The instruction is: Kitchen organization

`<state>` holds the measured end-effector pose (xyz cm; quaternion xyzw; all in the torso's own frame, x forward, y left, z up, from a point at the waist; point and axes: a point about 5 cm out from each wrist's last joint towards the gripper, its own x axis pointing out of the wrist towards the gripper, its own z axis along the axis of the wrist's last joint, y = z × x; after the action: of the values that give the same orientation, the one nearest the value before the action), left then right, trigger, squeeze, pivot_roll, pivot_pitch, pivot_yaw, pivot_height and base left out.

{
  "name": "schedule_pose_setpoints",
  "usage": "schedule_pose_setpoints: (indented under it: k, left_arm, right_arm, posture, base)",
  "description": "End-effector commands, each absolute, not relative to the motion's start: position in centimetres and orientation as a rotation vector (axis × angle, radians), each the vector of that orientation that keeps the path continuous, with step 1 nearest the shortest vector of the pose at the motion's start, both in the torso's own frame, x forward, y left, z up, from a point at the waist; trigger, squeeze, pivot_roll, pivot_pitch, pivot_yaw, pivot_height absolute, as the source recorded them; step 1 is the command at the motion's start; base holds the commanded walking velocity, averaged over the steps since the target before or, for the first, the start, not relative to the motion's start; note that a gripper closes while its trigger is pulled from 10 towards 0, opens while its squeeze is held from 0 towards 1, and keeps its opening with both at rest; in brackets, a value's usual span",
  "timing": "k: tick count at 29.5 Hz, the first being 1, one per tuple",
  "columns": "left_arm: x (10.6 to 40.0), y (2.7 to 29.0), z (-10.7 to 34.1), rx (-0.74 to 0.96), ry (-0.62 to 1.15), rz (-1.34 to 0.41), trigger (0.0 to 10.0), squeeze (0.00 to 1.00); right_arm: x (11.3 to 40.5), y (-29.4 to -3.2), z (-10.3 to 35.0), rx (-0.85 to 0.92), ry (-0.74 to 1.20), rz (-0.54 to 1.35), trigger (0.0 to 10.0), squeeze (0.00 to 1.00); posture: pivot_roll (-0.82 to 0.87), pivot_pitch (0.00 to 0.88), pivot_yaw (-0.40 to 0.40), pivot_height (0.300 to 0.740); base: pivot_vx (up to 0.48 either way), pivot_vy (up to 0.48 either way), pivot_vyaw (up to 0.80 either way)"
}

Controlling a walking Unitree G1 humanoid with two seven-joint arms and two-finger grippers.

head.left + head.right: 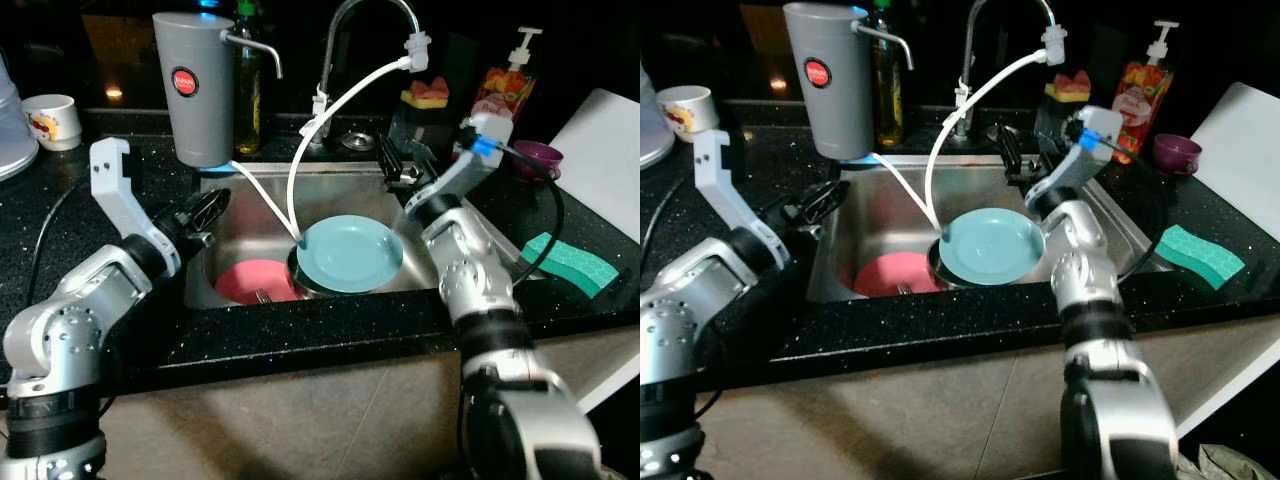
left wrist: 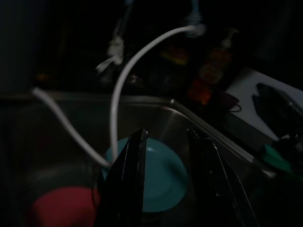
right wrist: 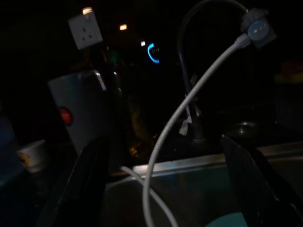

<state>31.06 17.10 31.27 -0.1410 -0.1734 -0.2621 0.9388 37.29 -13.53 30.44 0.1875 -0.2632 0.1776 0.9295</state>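
Teal plate [image 1: 350, 254] half-hides a pot in the sink [image 1: 340, 185]; left hand [image 1: 207, 210] and right hand [image 1: 398, 160] gape empty.

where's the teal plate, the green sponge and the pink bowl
teal plate [image 1: 350, 253], left eye view, middle of its face
green sponge [image 1: 572, 262], left eye view, middle of its top
pink bowl [image 1: 250, 280], left eye view, its inside, in the sink
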Motion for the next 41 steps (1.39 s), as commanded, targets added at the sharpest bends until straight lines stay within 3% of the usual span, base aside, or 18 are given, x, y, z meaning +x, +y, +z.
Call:
schedule_pose_setpoints:
  k: [1,5,10,18,30,41]
  left_arm:
    - [30.7,16.4,31.4,-0.253,-0.376,-0.545,10.0,0.0]
    - [29.1,12.4,31.2,-0.085,-0.399,-0.604,10.0,0.0]
    - [28.8,10.4,30.6,-0.093,-0.396,-0.574,10.0,0.0]
    - [28.9,10.0,30.2,-0.08,-0.407,-0.518,10.0,0.0]
    - [27.9,9.2,28.2,0.148,-0.464,-0.427,10.0,0.0]
    - [28.8,10.3,28.1,0.099,-0.479,-0.269,10.0,0.0]
  right_arm:
    - [36.6,-13.7,31.8,0.387,-0.595,0.357,10.0,0.0]
    - [34.1,-13.8,30.6,0.35,-0.635,0.191,10.0,0.0]
    - [32.8,-13.9,29.2,0.353,-0.587,0.108,10.0,0.0]
    - [31.5,-13.2,28.9,0.321,-0.59,0.083,10.0,0.0]
    - [29.5,-11.2,28.1,0.182,-0.58,0.159,10.0,0.0]
    - [28.9,-9.1,27.6,0.086,-0.565,0.277,10.0,0.0]
  posture:
    - [0.19,0.109,-0.075,0.74]
    - [0.18,0.094,-0.056,0.74]
    - [0.17,0.083,-0.037,0.74]
    - [0.15,0.072,-0.009,0.74]
    - [0.12,0.046,0.004,0.74]
    - [0.11,0.029,-0.034,0.74]
  base:
    - [0.0,0.0,0.0]
    - [0.0,0.0,0.0]
    - [0.0,0.0,0.0]
    - [0.0,0.0,0.0]
    - [0.0,0.0,0.0]
    - [0.0,0.0,0.0]
